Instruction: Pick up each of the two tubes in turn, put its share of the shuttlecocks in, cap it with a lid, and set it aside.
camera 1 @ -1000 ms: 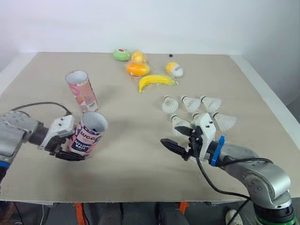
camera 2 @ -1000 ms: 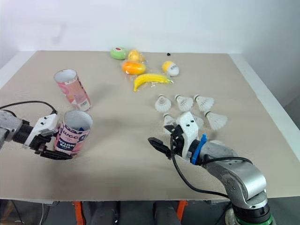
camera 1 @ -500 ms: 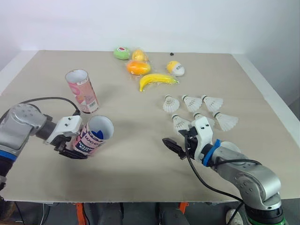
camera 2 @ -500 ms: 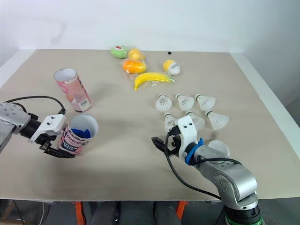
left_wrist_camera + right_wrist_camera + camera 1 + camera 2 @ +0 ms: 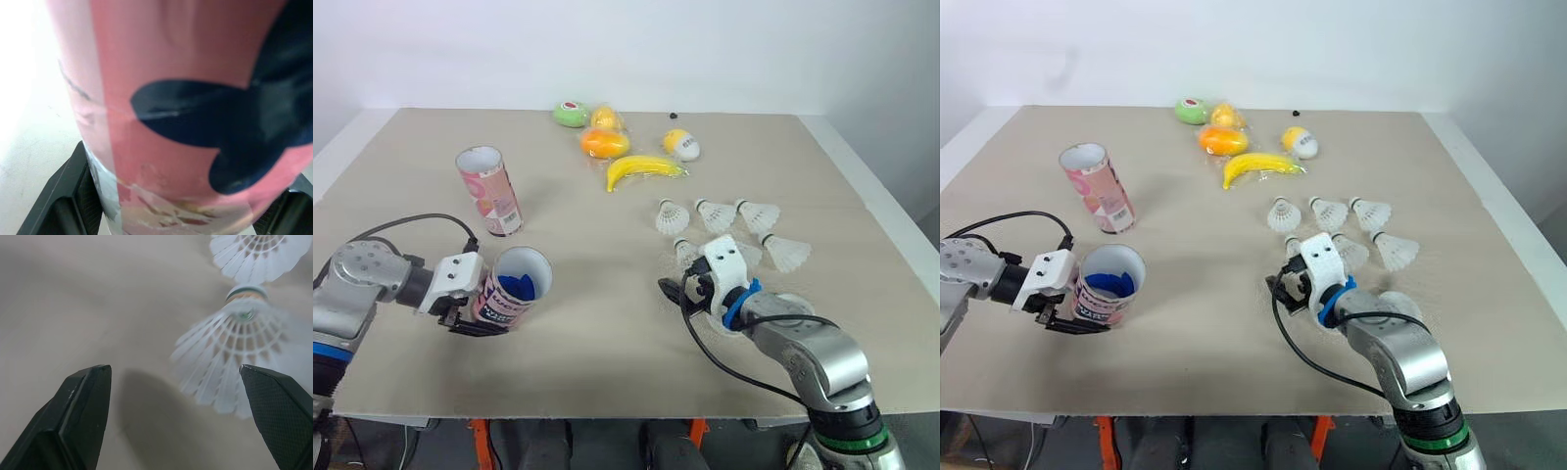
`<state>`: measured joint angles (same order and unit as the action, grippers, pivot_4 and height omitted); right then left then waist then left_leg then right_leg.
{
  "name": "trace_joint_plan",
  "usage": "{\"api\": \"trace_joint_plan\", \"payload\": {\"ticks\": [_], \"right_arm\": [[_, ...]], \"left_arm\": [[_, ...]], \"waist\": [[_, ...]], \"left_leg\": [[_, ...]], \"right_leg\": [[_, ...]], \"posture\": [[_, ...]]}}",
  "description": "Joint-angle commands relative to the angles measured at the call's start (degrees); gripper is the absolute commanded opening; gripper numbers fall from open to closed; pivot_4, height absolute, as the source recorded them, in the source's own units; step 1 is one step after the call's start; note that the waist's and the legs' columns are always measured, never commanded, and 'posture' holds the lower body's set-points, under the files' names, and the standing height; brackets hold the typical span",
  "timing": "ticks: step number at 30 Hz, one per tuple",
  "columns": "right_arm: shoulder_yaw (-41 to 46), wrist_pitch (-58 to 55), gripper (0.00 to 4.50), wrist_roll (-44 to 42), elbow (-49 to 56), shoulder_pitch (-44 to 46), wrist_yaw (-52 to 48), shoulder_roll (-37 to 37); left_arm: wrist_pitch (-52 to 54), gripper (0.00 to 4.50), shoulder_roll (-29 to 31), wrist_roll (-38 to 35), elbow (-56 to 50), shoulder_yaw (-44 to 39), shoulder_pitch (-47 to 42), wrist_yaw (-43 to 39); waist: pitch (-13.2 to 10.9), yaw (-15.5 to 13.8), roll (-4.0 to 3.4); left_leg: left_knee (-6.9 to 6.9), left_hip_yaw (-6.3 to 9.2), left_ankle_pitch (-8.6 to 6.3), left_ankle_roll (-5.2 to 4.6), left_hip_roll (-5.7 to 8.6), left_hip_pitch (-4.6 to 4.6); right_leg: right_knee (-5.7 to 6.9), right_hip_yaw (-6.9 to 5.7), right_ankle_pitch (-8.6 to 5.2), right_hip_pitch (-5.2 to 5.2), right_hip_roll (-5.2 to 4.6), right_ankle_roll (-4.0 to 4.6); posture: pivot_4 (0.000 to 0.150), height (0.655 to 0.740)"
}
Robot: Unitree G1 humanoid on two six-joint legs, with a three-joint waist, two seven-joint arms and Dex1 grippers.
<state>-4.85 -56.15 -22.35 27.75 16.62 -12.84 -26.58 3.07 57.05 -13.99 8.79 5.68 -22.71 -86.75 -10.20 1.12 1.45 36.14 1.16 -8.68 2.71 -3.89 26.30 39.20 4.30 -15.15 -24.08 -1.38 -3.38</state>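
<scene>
A pink tube with blue showing inside its open mouth is tilted just above the table at the front left, and my left gripper is holding its lower body. In the left wrist view the pink wall with a dark blue print sits between both fingers. A second pink tube stands upright behind it. Several white shuttlecocks lie in a cluster on the right. My right gripper is open, low at the cluster's near-left edge. One shuttlecock lies just ahead of its fingers.
A banana, an orange fruit, a green fruit and a yellow-white ball lie at the back centre. A round whitish lid rests beside my right forearm. The table edge runs close on the right.
My left gripper has tipped the tube so its mouth faces up and toward me, then shifted it slightly right. My right gripper has moved away from me, up to the nearest shuttlecocks.
</scene>
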Motion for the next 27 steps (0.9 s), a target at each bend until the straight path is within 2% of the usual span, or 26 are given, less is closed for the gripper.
{"api": "trace_joint_plan", "payload": {"ticks": [1, 6, 9, 10, 12, 14, 17, 27], "right_arm": [[-0.4, 1.5, 4.50, 1.3, 0.7, 1.7, -0.6, 0.6], [-0.8, 1.6, 4.50, 2.8, 0.1, 2.5, -0.7, 1.5], [-1.0, 1.9, 3.79, 3.3, 0.1, 2.5, -0.9, 2.1], [-1.0, 1.9, 3.18, 3.4, 0.1, 2.5, -1.0, 2.3], [-1.0, 2.0, 2.43, 3.6, 0.3, 2.4, -1.3, 2.6], [-0.8, 2.0, 1.29, 3.5, 0.7, 2.2, -1.7, 2.9], [-0.5, 1.8, 0.06, 3.5, 1.2, 2.0, -2.1, 2.9], [0.1, 2.6, 0.06, 3.1, 3.2, 1.2, -4.8, 1.9]], "left_arm": [[0.9, 3.38, -0.6, 0.7, -1.2, 1.8, 1.4, -0.9], [2.3, 3.38, -0.5, 0.4, -1.9, 1.8, 1.6, -1.6], [2.3, 3.35, -0.4, 0.7, -1.4, 1.8, 1.2, -1.9], [2.1, 3.35, -0.4, 0.8, -1.1, 1.8, 1.0, -2.0], [2.0, 3.35, -0.4, 1.0, -0.8, 1.8, 0.8, -2.2], [1.9, 3.35, -0.4, 1.1, -0.6, 1.8, 0.6, -2.4], [1.9, 3.35, -0.6, 1.2, -0.4, 2.0, 0.4, -2.6], [1.4, 3.35, -1.0, 1.7, 0.1, 2.4, 0.2, -2.9]], "waist": [[0.0, 0.0, -0.01], [0.0, 0.0, -0.01], [0.0, 0.0, -0.01], [0.0, 0.0, -0.01], [0.0, 0.0, -0.01], [0.0, 0.0, -0.01], [0.0, 0.0, -0.01], [0.0, 0.1, -0.01]], "left_leg": [[0.00, 0.00, 0.00, 0.00, 0.00, 0.00], [0.00, 0.00, 0.00, 0.00, 0.00, 0.00], [0.00, -0.01, 0.00, 0.00, 0.00, 0.00], [0.00, 0.00, 0.00, 0.00, 0.00, 0.01], [-0.01, 0.00, 0.00, 0.00, 0.00, 0.01], [0.00, 0.00, 0.00, 0.00, 0.00, 0.01], [0.00, 0.00, 0.00, 0.00, 0.00, 0.00], [-0.01, 0.00, 0.00, 0.00, 0.00, 0.00]], "right_leg": [[0.00, 0.00, 0.00, 0.00, 0.00, 0.00], [0.00, 0.00, 0.01, 0.00, 0.00, 0.00], [0.00, 0.00, 0.00, 0.00, 0.00, -0.01], [0.00, 0.00, 0.00, 0.00, 0.00, -0.01], [0.00, 0.01, 0.00, 0.00, 0.01, -0.01], [0.00, 0.00, 0.00, 0.00, 0.01, -0.02], [0.00, 0.00, 0.00, -0.01, 0.01, -0.01], [0.00, 0.01, 0.01, -0.01, 0.01, -0.02]], "posture": [[0.150, 0.6917], [0.150, 0.6917], [0.150, 0.6917], [0.150, 0.6917], [0.150, 0.6917], [0.150, 0.6917], [0.150, 0.6917], [0.150, 0.6917]]}}
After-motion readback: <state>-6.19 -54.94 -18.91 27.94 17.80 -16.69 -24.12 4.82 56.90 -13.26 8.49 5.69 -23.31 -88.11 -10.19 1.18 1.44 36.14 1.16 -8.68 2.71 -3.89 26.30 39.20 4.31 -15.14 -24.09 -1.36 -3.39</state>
